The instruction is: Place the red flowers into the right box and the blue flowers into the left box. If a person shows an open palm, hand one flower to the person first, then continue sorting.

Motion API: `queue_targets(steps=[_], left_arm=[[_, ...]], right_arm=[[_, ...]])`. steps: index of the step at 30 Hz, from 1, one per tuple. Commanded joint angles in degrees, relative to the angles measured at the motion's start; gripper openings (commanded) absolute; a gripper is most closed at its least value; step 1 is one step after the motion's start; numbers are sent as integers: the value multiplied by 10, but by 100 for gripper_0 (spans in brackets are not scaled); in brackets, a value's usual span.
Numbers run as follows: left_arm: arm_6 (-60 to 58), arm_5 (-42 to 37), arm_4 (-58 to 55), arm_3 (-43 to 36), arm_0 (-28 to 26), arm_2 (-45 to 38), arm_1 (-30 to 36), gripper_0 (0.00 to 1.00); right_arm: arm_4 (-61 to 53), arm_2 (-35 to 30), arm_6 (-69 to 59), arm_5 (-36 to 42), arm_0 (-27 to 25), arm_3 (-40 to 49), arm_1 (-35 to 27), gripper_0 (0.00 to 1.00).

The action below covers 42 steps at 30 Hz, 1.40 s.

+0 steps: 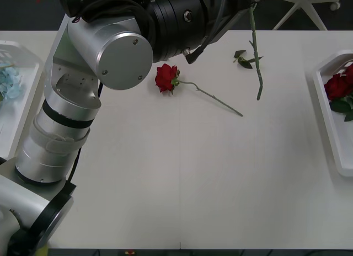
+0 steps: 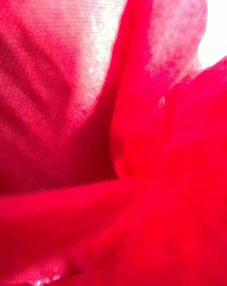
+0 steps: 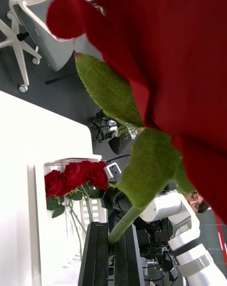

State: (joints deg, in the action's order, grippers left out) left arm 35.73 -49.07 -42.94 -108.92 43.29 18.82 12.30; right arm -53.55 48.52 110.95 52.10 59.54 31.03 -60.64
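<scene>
One red rose (image 1: 166,78) lies on the worktop (image 1: 182,179) near its far edge — another stem (image 1: 255,52) hangs beside it. Red flowers (image 1: 337,86) fill the right box (image 1: 331,123) at the right edge; blue flowers (image 1: 9,82) sit in the left box (image 1: 22,101) — left edge.

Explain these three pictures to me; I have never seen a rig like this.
This is a two-armed robot sorting artificial flowers. The front view looks down from above its arms: the silver left arm reaches over a white table, where one loose rose lies. The left box holds blue flowers, the right box red roses. The other two pictures come from wrist cameras. In the left wrist view the left gripper, shut, holds a second rose by the stem. The right wrist view shows red petals up close.
</scene>
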Motion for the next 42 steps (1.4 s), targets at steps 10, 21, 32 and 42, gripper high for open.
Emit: queue_targets(steps=[10,21,32,42], left_arm=[[-30,10,5,-19,1,10,-13,0],[-30,10,5,-19,1,10,-13,0],[-30,10,5,-19,1,10,-13,0],[-30,10,5,-19,1,10,-13,0]], right_arm=[[-15,-1,-10,-5,0,-15,3,52],[-111,-2,55,97,0,127,-106,95],[-289,-91,227,238,0,203,-221,100],[-539,-218,302,362,-98,331,-222,100]])
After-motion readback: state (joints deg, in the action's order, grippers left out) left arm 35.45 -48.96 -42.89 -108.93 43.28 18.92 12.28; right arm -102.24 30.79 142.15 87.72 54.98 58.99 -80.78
